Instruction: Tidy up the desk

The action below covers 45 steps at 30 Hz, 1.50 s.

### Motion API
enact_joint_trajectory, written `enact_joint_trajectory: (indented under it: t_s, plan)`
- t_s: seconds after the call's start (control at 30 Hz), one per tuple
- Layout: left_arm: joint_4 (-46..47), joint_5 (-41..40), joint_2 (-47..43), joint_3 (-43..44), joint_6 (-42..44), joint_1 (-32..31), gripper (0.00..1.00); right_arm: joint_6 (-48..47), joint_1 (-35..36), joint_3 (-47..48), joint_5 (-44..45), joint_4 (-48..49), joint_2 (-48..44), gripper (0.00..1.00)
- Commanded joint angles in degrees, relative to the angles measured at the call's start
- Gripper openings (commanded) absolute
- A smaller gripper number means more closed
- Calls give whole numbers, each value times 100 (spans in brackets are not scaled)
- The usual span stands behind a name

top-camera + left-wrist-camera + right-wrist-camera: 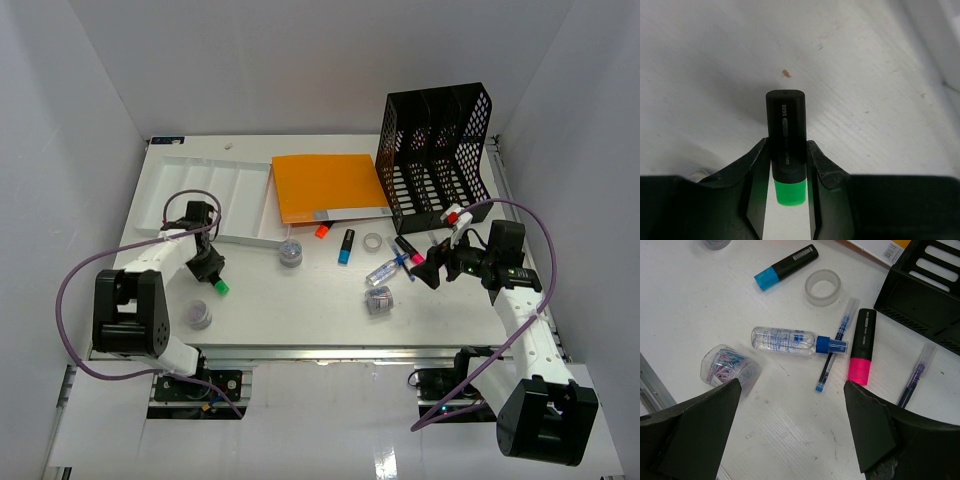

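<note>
Left wrist view showed the left hand (787, 145) clamped on a green-capped highlighter (785, 117) over the counter (710, 75), while the right hand (792, 387) gaped wide

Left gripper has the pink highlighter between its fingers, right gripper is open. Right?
Wrong colour. The left gripper has the green highlighter between its fingers, as the left wrist view shows. The right gripper is open.
</note>
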Motion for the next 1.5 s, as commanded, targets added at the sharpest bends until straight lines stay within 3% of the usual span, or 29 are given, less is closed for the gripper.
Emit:
enact_joint_trajectory:
  t_s: [0.0,0.2,0.5,0.73,1.07,1.27,1.47]
  plan:
    - [179,-670,-876,805,911,-10,6,-41,-4,231,-72,-30,-25,90]
    - [1240,-1143,-943,1563,2695,22,4,-50,-4,230,-171,-37,-47,90]
    - [2647,-685,1091,2988,4873,421,0,-88,-4,240,-179,-90,-59,90]
    - [3441,-363,2089,3527,5524,1094,3,-121,5,267,-304,-178,-9,90]
    - [3589,-315,2926,3995,5826,1389,12,-165,75,327,-328,-298,226,90]
    - [3631,-161,3096,3876,5826,1440,29,-190,84,327,-311,-307,251,90]
    - [3606,-183,2997,3817,5653,1441,57,-226,84,319,-292,-307,242,90]
